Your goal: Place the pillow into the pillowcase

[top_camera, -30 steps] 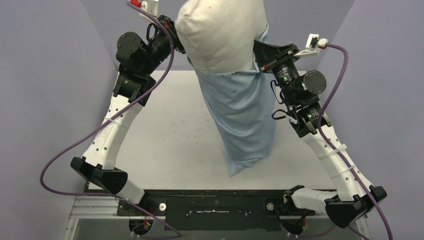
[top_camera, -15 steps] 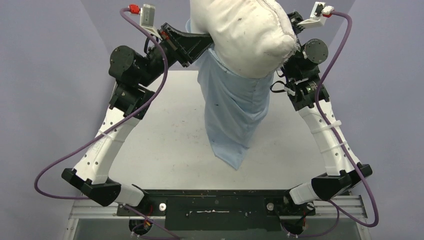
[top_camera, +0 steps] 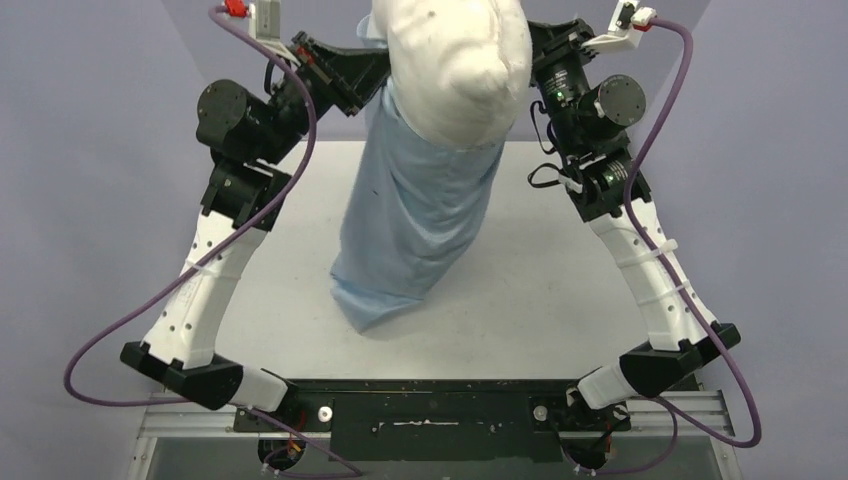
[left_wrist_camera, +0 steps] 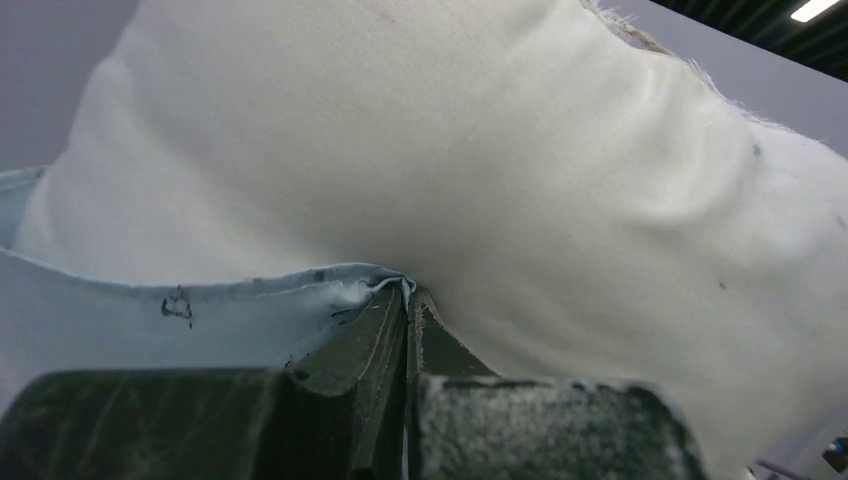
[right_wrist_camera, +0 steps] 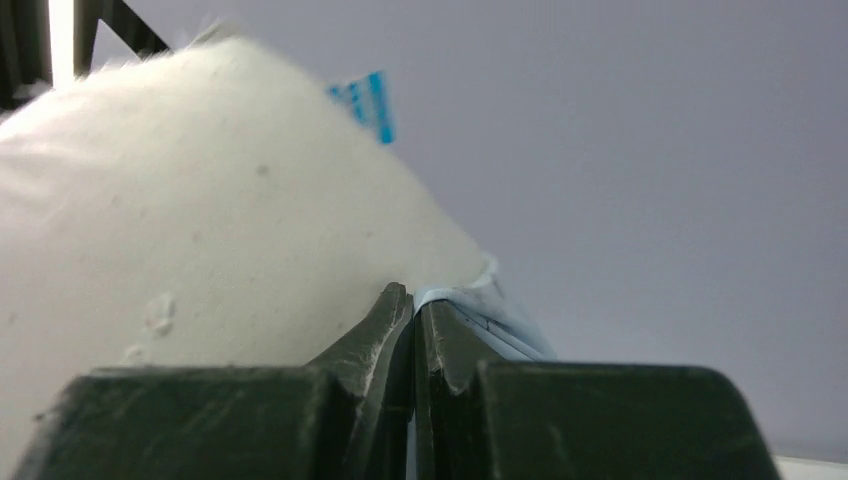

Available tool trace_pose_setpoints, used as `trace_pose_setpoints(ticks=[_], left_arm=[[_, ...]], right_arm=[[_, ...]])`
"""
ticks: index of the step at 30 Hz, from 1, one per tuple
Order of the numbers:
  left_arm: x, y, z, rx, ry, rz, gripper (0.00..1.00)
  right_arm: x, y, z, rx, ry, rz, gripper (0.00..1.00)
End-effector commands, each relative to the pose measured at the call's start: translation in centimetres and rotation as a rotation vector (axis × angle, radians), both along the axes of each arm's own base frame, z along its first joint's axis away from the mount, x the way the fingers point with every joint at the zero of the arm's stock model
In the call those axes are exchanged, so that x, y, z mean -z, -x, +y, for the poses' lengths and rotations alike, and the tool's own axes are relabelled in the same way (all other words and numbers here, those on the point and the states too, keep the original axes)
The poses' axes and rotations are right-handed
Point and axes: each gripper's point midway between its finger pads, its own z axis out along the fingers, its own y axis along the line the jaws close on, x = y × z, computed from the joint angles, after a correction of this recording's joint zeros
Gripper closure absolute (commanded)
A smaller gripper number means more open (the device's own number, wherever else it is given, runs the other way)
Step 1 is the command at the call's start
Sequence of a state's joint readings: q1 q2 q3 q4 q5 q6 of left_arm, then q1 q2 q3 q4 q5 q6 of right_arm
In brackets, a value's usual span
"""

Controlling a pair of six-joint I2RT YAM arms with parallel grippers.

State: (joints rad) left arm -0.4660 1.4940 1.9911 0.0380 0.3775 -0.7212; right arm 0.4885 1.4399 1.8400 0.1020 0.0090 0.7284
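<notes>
Seen from above, a light blue pillowcase hangs in the air over a pale surface, held up between two robot arms. Its open mouth is at the top, towards 12 o'clock, and its closed end droops towards 7 o'clock, low over the middle of the surface; whether it touches cannot be told.

A plump white pillow sits partly inside the pillowcase. Its upper part bulges out of the mouth at 12 o'clock, and the blue cloth wraps its lower part. How far down the pillow reaches inside is hidden.

The left end effector is at 11 o'clock. Its two fingers are pressed together, pinching the hem of the pillowcase right against the pillow. The right end effector is at 1 o'clock, and its fingers are likewise pressed together on a fold of the blue hem beside the pillow.

A small blue tag sticks up from the pillow's edge in the right wrist view; any print on it is too blurred to read. A small black mark sits on the pillowcase hem in the left wrist view, and it cannot be read as writing.
</notes>
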Motion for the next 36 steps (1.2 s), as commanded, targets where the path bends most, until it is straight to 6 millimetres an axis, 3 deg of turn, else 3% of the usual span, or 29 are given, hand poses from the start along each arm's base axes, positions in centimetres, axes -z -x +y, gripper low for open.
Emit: trace_pose_setpoints(ticks=[1,3,6,9,11,14,17,21,22,24,27,30,32,34,35,36], left_arm=[[0.9,5.2,0.3,0.106,0.027,-0.063,1.0],[1.8,4.8,0.2,0.102,0.001,-0.04,1.0],[1.1,2.9,0.6,0.029,-0.027,-0.031,1.0],[-1.3,0.0,2.2,-0.096,-0.014,-0.056,1.0],[-2.1,-2.3,2.8,-0.161,-0.036,-0.04,1.0],[-2.2,-3.7,2.1,-0.144,-0.063,-0.014,1.0],[-1.3,-0.5,0.1,-0.015,-0.083,-0.008,1.0],[0.8,5.5,-2.5,0.08,-0.075,-0.039,1.0],[2.0,5.8,-2.9,0.094,-0.078,-0.017,1.0],[2.4,5.1,-2.6,0.064,-0.083,-0.004,1.0],[1.7,0.1,-0.2,-0.092,-0.097,0.026,1.0],[-0.2,-4.2,1.9,-0.112,-0.044,0.068,1.0],[-1.9,-3.6,1.8,-0.099,-0.037,0.043,1.0],[-2.7,-0.6,0.3,-0.02,-0.052,0.013,1.0],[-2.6,1.2,-0.6,0.015,-0.067,-0.001,1.0],[-1.2,2.2,-1.8,0.042,-0.086,0.013,1.0]], right_arm=[[-7.6,1.9,-4.1,0.061,-0.126,-0.208,1.0],[-7.6,1.4,-4.9,0.079,-0.13,-0.205,1.0],[-7.3,1.7,-4.9,0.071,-0.114,-0.207,1.0],[-6.4,3.2,-2.9,-0.011,-0.082,-0.214,1.0],[-4.6,3.6,-1.3,-0.03,-0.057,-0.185,1.0],[-3.8,4.0,-1.1,-0.029,-0.07,-0.176,1.0],[-4.2,2.7,-2.0,0.012,-0.072,-0.165,1.0],[-6.1,-0.2,-4.6,0.079,-0.083,-0.179,1.0],[-6.5,-0.9,-5.1,0.097,-0.077,-0.175,1.0],[-7.0,-1.2,-5.1,0.097,-0.07,-0.178,1.0],[-6.3,-0.2,-3.1,0.02,-0.037,-0.176,1.0],[-3.7,1.7,0.1,-0.013,-0.001,-0.156,1.0],[-3.5,2.6,0.4,-0.026,-0.021,-0.16,1.0],[-4.2,2.3,0.2,-0.009,-0.026,-0.166,1.0],[-4.9,2.0,-0.1,0.004,-0.026,-0.17,1.0],[-5.8,1.6,-0.7,0.019,-0.037,-0.181,1.0]])
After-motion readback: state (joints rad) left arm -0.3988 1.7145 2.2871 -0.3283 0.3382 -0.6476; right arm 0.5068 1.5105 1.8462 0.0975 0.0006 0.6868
